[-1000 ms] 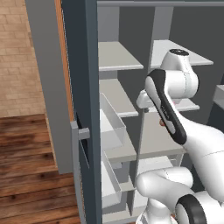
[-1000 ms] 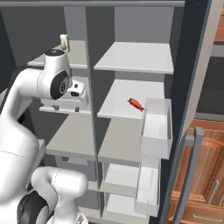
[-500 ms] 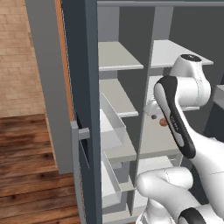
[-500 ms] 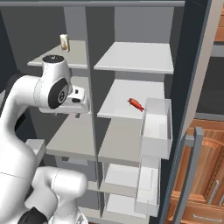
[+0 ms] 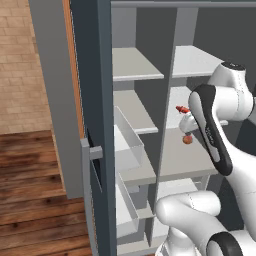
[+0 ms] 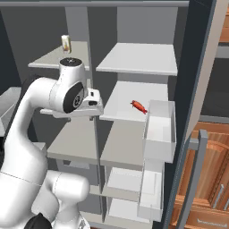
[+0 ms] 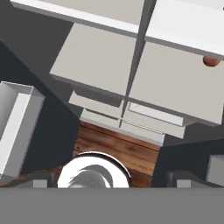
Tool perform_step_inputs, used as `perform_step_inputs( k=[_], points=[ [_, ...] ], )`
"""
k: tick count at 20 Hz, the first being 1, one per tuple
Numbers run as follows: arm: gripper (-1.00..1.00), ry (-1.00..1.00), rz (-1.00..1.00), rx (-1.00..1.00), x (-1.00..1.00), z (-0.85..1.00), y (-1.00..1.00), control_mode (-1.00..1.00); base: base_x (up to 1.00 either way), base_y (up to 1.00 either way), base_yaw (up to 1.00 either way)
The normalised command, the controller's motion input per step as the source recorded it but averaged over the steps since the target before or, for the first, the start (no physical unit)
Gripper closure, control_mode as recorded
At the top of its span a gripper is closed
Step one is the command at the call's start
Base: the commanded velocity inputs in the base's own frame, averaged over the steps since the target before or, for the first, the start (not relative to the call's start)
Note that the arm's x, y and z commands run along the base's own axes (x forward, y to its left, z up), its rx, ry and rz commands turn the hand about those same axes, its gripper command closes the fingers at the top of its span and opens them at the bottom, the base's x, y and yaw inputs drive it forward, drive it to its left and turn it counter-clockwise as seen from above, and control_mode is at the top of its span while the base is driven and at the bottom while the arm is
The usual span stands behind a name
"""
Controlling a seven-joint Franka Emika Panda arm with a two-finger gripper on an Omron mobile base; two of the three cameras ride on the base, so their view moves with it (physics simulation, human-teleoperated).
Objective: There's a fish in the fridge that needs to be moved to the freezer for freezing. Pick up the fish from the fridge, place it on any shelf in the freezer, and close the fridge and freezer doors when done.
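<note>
One fish (image 6: 139, 106) lies on a middle fridge (image 6: 134, 96) shelf beside two clear bins (image 6: 159, 129). Both doors (image 5: 92, 125) open. Hand (image 6: 95, 99) near divider; grip state unclear.

Small round brown ball (image 5: 187, 140) at 3 o'clock on my middle shelf, pale jar (image 6: 65, 43) at 11 o'clock on the top shelf, wood floor (image 5: 30, 185) at 8 o'clock, brick wall (image 5: 20, 60) at 10 o'clock, wooden cabinet (image 6: 210, 179) at 4 o'clock.

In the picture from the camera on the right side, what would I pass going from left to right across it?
Small pale jar on the top left shelf → robot's white arm → small red fish on the middle shelf → clear plastic bin → slate-grey open door.
</note>
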Motion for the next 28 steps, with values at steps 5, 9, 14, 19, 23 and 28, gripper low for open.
perform_step_inputs(
  k=[5, 9, 14, 19, 23, 28],
  points=[
    [-1.00, -0.05, 0.03, 0.00, 0.44, -0.16, -0.35, -1.00, 0.00, 0.00, 0.00],
    [-1.00, -0.05, 0.00, 0.00, 0.48, -0.19, -0.39, -1.00, 0.00, 0.00, 0.00],
    [-1.00, -0.03, 0.01, 0.00, 0.56, -0.09, -0.42, -1.00, 0.00, 0.00, 0.00],
    [-1.00, 0.00, 0.02, 0.00, 0.45, -0.08, -0.53, -1.00, 0.00, 0.00, 0.00],
    [-1.00, 0.00, 0.05, 0.00, 0.39, -0.03, -0.46, -1.00, 0.00, 0.00, 0.00],
    [-1.00, 0.00, 0.06, 0.00, 0.36, -0.10, -0.41, -1.00, 0.00, 0.00, 0.00]
  ],
)
